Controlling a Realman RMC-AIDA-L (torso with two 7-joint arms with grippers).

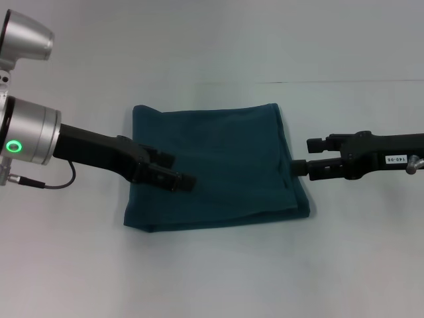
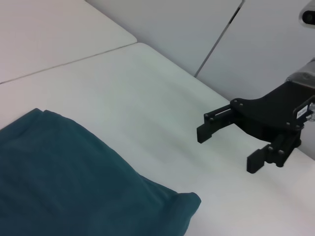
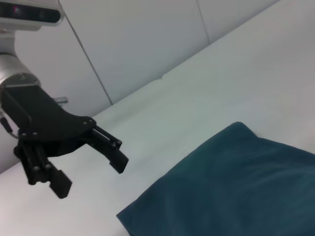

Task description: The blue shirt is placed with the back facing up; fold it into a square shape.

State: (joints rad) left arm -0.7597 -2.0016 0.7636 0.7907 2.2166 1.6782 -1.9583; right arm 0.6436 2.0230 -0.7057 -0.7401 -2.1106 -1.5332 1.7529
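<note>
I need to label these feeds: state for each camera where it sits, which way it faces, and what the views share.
Head view: above, looking down at the folded blue shirt; the left gripper over it, the right gripper at its edge.
Left wrist view: low on the left arm, facing across the shirt toward the open right gripper.
Right wrist view: low on the right arm, facing across toward the open left gripper.
Shared: all show the shirt on the white table.

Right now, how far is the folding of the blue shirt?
Nearly done, it seems. The blue shirt already lies on the table as a roughly square, layered packet. Nothing is in hand: the left gripper is open over its left part, the right gripper open beside its right edge. Left: perhaps only tidying the edges.
</note>
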